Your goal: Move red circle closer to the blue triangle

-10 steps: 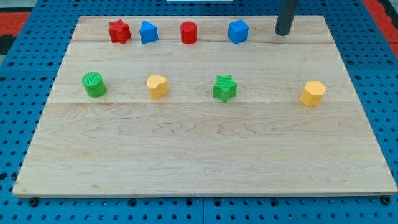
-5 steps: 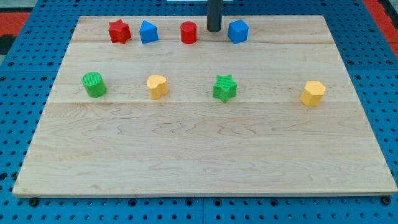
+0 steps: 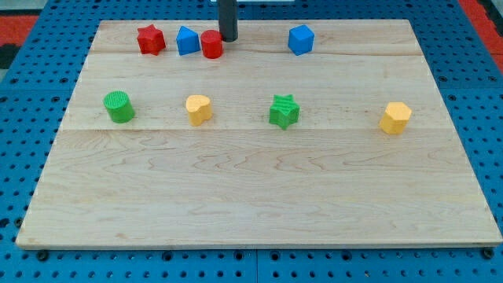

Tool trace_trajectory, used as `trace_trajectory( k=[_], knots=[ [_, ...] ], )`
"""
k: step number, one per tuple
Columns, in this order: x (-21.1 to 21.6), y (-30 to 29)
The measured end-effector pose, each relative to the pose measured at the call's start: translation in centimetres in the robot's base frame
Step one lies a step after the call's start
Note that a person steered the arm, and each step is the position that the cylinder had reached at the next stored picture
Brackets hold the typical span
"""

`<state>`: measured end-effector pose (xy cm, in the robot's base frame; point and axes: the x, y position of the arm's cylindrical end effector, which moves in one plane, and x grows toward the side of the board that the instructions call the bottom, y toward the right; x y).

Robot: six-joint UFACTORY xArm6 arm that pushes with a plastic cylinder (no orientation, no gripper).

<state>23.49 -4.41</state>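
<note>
The red circle (image 3: 211,44) stands near the view's top left, right beside the blue triangle (image 3: 187,40), touching it or nearly so. My tip (image 3: 228,38) is at the red circle's right side, against it or a hair off. The dark rod rises out of the view's top.
A red star (image 3: 150,39) sits left of the blue triangle. A blue hexagon-like block (image 3: 300,39) is at the top right. In the middle row stand a green circle (image 3: 119,106), a yellow heart (image 3: 199,109), a green star (image 3: 284,111) and a yellow hexagon (image 3: 395,118).
My tip has swept left along the top row, passing the blue hexagon-like block, and has pushed the red circle left up to the blue triangle.
</note>
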Motion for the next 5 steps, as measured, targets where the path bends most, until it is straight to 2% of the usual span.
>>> trace_trajectory(
  k=[3,5],
  knots=[
    [-0.7,0.0],
    [7.0,-0.3]
  ],
)
